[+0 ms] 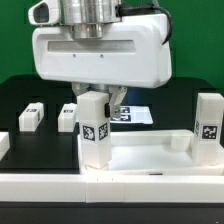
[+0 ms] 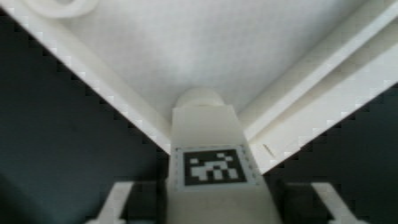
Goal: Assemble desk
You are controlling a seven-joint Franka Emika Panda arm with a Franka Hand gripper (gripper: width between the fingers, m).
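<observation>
Four white legs, one tabletop, one marker board

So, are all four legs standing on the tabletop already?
No, one loose leg and a second loose leg lie on the black table, off the tabletop, at the exterior view's left.

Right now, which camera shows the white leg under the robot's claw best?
The exterior view: the leg stands upright there, whole, tag showing, at a corner of the tabletop, under the gripper. The wrist view looks along it, so the leg looks squashed, only its tag end clear.
</observation>
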